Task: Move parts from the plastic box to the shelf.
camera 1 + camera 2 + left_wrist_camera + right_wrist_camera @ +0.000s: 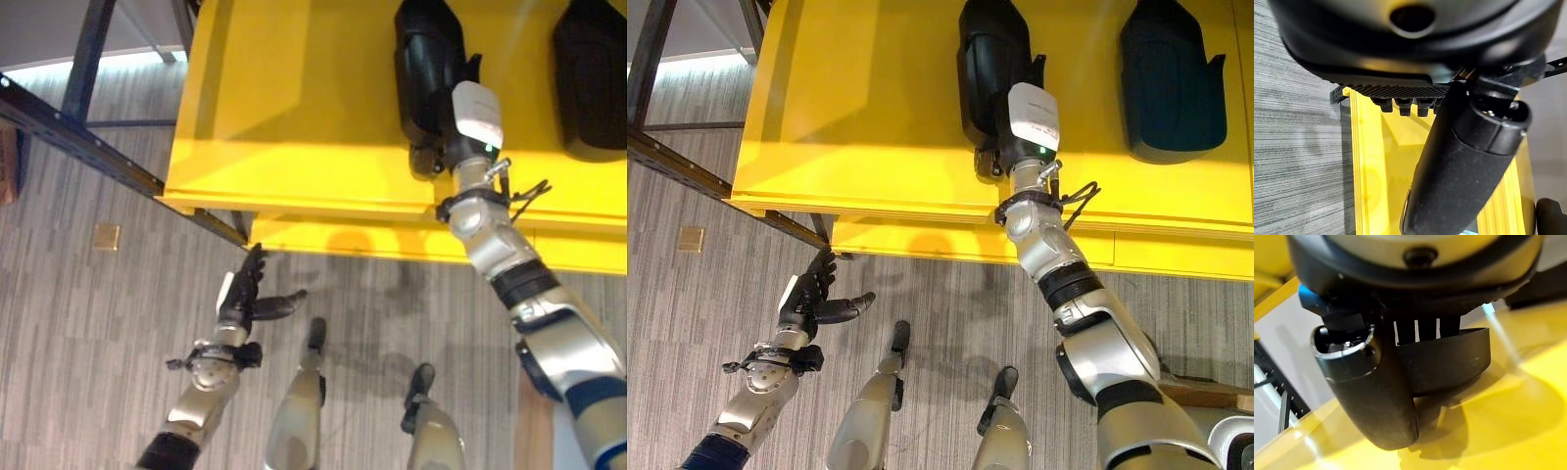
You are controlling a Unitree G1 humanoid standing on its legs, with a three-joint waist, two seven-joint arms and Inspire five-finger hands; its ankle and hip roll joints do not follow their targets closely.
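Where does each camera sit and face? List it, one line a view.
Left eye: on the head, looking down at the shelf, part, second part, left hand, right hand.
Right eye: same scene, slightly to the side.
Left wrist: along the open left hand's thumb toward the shelf and floor.
Right wrist: along the right hand pinching the part on the shelf.
Shared: both eyes and right wrist show that part.

Yellow shelf (872,117), two black parts (1172,83)
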